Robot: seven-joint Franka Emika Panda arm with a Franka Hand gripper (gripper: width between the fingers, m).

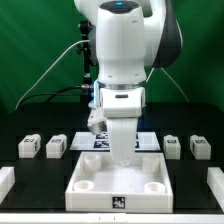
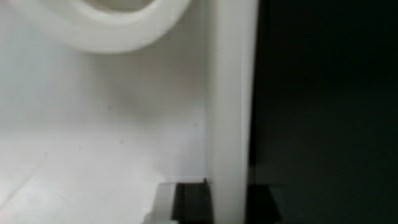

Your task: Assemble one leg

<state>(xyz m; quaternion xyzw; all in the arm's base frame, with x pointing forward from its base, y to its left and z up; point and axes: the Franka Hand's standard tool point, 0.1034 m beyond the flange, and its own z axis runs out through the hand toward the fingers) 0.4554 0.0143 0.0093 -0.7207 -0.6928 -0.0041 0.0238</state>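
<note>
Arm's gripper [image 1: 122, 158] is low inside the large white square plastic tray [image 1: 88, 190]; the fingers are nearly closed. Small white stubby tagged plastic legs [image 1: 57, 146] rest behind the tray, two on either side.

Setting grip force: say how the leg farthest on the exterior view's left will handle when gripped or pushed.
The leg looks like a solid white block, so probably stiff and light. It sits squat with flat faces, so a push should slide it, not roll or tip it. Its smooth surface may be slippery.
</note>
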